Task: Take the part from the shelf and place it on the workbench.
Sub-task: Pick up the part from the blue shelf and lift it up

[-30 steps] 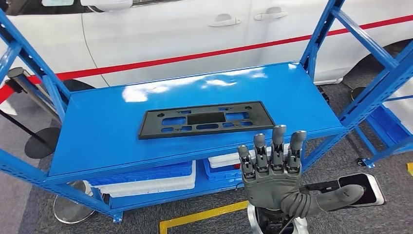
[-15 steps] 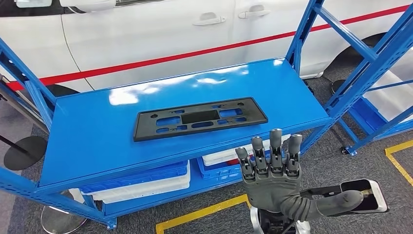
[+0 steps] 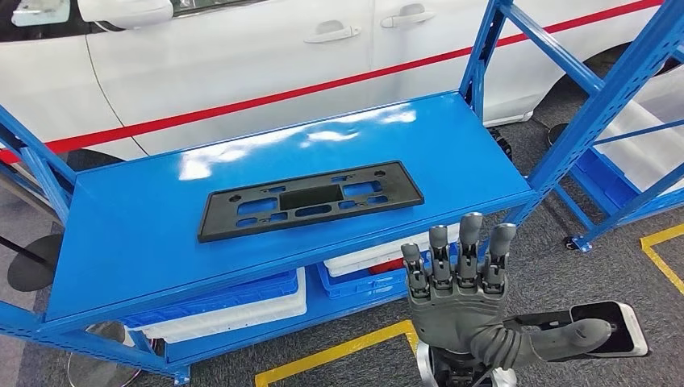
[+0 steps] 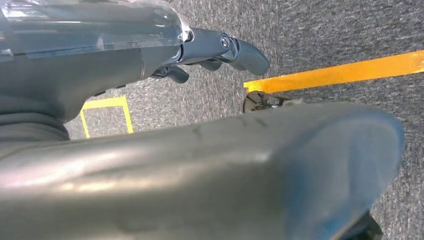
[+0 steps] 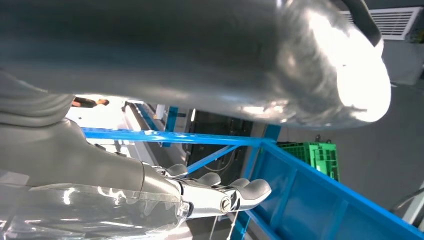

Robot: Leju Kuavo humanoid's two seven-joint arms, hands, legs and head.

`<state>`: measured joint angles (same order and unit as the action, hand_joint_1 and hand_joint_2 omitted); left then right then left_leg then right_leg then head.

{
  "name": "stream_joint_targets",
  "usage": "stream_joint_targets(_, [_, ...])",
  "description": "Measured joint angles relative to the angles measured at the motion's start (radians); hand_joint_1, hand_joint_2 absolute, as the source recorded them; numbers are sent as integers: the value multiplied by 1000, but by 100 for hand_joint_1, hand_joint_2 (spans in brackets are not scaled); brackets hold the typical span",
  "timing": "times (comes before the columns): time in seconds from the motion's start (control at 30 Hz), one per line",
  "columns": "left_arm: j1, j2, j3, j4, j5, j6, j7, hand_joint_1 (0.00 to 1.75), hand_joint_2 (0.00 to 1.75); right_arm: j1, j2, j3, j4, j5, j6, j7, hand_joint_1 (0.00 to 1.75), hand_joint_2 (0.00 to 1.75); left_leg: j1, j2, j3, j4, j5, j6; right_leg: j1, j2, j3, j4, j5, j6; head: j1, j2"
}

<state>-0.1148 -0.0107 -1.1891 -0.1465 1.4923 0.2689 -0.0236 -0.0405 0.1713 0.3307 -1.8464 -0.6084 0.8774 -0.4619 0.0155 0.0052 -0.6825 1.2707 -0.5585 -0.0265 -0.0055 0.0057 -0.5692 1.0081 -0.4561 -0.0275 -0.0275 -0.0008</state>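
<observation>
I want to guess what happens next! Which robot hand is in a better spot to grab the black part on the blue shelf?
Probably the right hand: raised, fingers open, just before the shelf near the black part. The left hand points at the floor.

The robot's right hand (image 3: 460,294) is raised in front of its body, palm toward the head camera, fingers (image 3: 470,242) straight and pointing up, slightly apart, thumb stretched out to the side, holding nothing. The left hand (image 4: 220,50) hangs low, fingers loosely extended, nothing in it.
</observation>
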Motion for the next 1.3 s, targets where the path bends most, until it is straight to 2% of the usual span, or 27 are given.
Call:
stream_joint_targets(0.23, [0, 0, 0, 0, 0, 0, 0, 0, 0, 0, 0, 0, 0, 0, 0, 0, 0, 0, 0, 0, 4, -9, 6, 0, 0, 0, 1, 0, 0, 0, 0, 0])
stream_joint_targets(0.3, [0, 0, 0, 0, 1, 0, 0, 0, 0, 1, -1, 0, 0, 0, 0, -2, 0, 0, 0, 0, 29, -64, 37, 2, 0, 1, 3, 2, -3, 1, 0, 0])
stream_joint_targets(0.37, [-1, 0, 0, 0, 1, 0, -1, 0, 0, 3, -1, 0, 0, 0, 1, -8, 0, 0, -2, -1, 82, -180, 84, 10, 1, 3, 7, 7, -10, 7, 0, 0])
stream_joint_targets(0.4, [-1, 0, 0, 0, 1, 0, -2, 0, 0, 4, -2, 1, 1, 0, 1, -10, 0, 0, -4, -2, 100, -221, 97, 16, 2, 4, 8, 10, -14, 12, 1, 0])
stream_joint_targets(0.43, [-1, 0, 0, 0, 2, 0, -4, 0, 0, 7, -3, 1, 1, 1, 2, -13, 0, 0, -4, -2, 115, -252, 103, 28, 2, 3, 0, 31, -29, 22, 2, 0])
stream_joint_targets(0.5, [1, 0, 0, 0, 2, 0, -9, 0, 0, 18, -9, 1, 5, 7, 4, -24, 0, 0, -3, -1, 121, -262, 104, 48, -4, 1, -80, 180, -88, 44, 4, 0])
stream_joint_targets(0.53, [3, 0, 0, 0, 1, -1, -11, 0, 0, 23, -12, 1, 6, 12, 5, -29, 0, 0, -1, 0, 125, -266, 104, 56, -7, 0, -112, 237, -104, 53, 5, 0])
stream_joint_targets(0.57, [3, 0, -1, 0, -1, -2, -13, 0, 0, 27, -14, 1, 8, 19, 6, -35, 0, 0, -2, 0, 127, -266, 102, 55, -11, -1, -127, 255, -94, 55, 5, 0])
stream_joint_targets(0.63, [3, 0, -3, 0, -5, -5, -14, 0, 0, 30, -15, 1, 8, 30, 5, -43, 0, 0, -3, -1, 135, -265, 97, 49, -11, -4, -64, 121, -24, 51, 5, 0])
stream_joint_targets(0.67, [3, 0, -3, 0, -6, -6, -14, 0, 0, 32, -16, 1, 7, 35, 5, -46, 0, 0, -5, -2, 137, -264, 94, 44, -9, -5, -38, 63, -3, 47, 5, 0])
stream_joint_targets(0.7, [3, 0, -4, 0, -7, -6, -15, 0, 0, 35, -16, 0, 7, 39, 5, -50, 0, 0, -6, -2, 138, -264, 91, 38, -7, -5, -22, 28, 6, 43, 4, 0])
stream_joint_targets(0.77, [3, 0, -6, 0, -8, -7, -15, 0, 0, 42, -17, 0, 6, 45, 4, -52, 0, 0, -8, -2, 139, -265, 89, 26, -3, -3, -19, 13, 4, 33, 4, 0])
stream_joint_targets(0.83, [2, 0, -8, 0, -9, -8, -15, 0, 0, 47, -18, 0, 4, 49, 4, -52, 0, 0, -5, -1, 136, -254, 77, 15, -5, -2, -15, 7, 5, 21, 4, 0])
stream_joint_targets(0.87, [2, 1, -10, 0, -10, -9, -15, 0, 0, 48, -18, 1, 3, 50, 4, -52, 0, 0, -4, -1, 125, -227, 59, 11, -7, -2, -12, 4, 6, 14, 3, 0])
stream_joint_targets(0.9, [2, 1, -11, 0, -10, -9, -15, 0, 0, 49, -18, 1, 2, 52, 4, -52, 0, 0, -3, -2, 103, -177, 31, 8, -7, -3, -9, 1, 5, 8, 3, 0])
stream_joint_targets(0.97, [4, 1, -12, 0, -10, -9, -15, 0, 0, 52, -18, 1, 1, 54, 4, -52, 0, 0, -3, -2, 34, -36, -33, 3, -4, -5, -7, 2, 2, 1, 3, 0])
stream_joint_targets(1.0, [5, 1, -12, 0, -10, -9, -15, 0, 0, 54, -18, 1, 1, 55, 4, -52, 0, 0, -3, -2, 5, 18, -49, 2, -2, -5, -6, 2, 1, -1, 3, 0])
stream_joint_targets(1.03, [6, 1, -12, 0, -10, -9, -15, 0, 0, 55, -18, 1, 1, 55, 4, -52, 0, 0, -3, -2, -8, 38, -45, 2, -1, -4, -4, 3, -1, -2, 3, 0])
stream_joint_targets(1.07, [6, 1, -12, 0, -10, -9, -15, 0, 0, 56, -18, 1, 1, 55, 4, -52, 0, 0, -3, -2, -1, 15, -19, 3, 0, -2, -2, 4, -3, -2, 3, 0])
stream_joint_targets(1.13, [6, 2, -12, 0, -9, -9, -15, 0, 0, 57, -18, 1, 1, 56, 5, -53, 0, 0, -3, -2, 58, -118, 58, 10, 1, 0, 6, 7, -9, 2, 3, 0])
stream_joint_targets(1.17, [6, 3, -12, 0, -9, -9, -15, 0, 0, 57, -18, 2, 1, 56, 5, -53, 0, 0, -5, -2, 88, -185, 84, 15, 3, 1, 8, 10, -14, 5, 3, 0])
stream_joint_targets(1.2, [5, 4, -12, 0, -8, -9, -15, 0, 0, 57, -18, 2, 1, 57, 5, -53, 0, 0, -7, -3, 108, -228, 97, 20, 4, 1, 8, 12, -16, 9, 4, 0])
stream_joint_targets(1.23, [5, 4, -12, 0, -7, -9, -15, 0, 0, 56, -19, 2, 1, 57, 5, -53, 0, 0, -9, -4, 116, -247, 98, 25, 5, 1, 8, 13, -18, 14, 4, 0])
stream_joint_targets(1.3, [5, 4, -12, 0, -6, -9, -15, 0, 0, 56, -19, 2, 1, 58, 5, -54, 0, 0, -9, -5, 119, -253, 98, 34, 6, 0, 7, 12, -18, 23, 4, 0])
